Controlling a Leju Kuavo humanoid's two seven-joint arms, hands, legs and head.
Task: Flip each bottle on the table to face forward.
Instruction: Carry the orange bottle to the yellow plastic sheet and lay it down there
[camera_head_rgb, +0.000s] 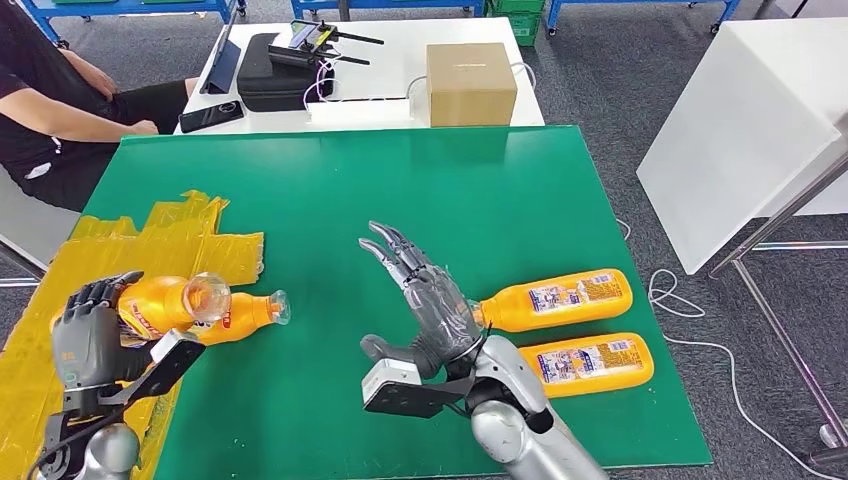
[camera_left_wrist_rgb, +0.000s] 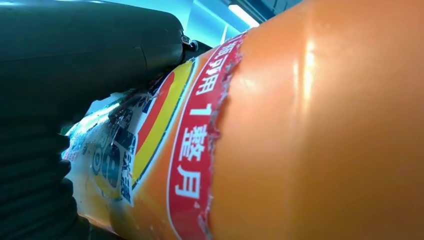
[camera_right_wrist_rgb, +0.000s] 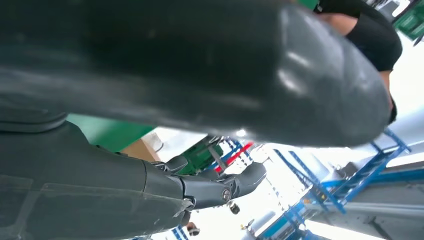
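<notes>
Four orange bottles (camera_head_rgb: 555, 299), left hand (camera_head_rgb: 88, 335) gripping one bottle (camera_head_rgb: 160, 303), label partly hidden, right hand (camera_head_rgb: 425, 295) spread empty

Glossy plastic bottle (camera_left_wrist_rgb: 320, 125), matt green tabletop (camera_head_rgb: 330, 190)

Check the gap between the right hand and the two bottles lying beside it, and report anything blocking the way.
Nothing visible blocks it. The right hand is open above the green mat, and the nearer bottle lies right beside its palm; the second bottle lies just in front of that one.
</notes>
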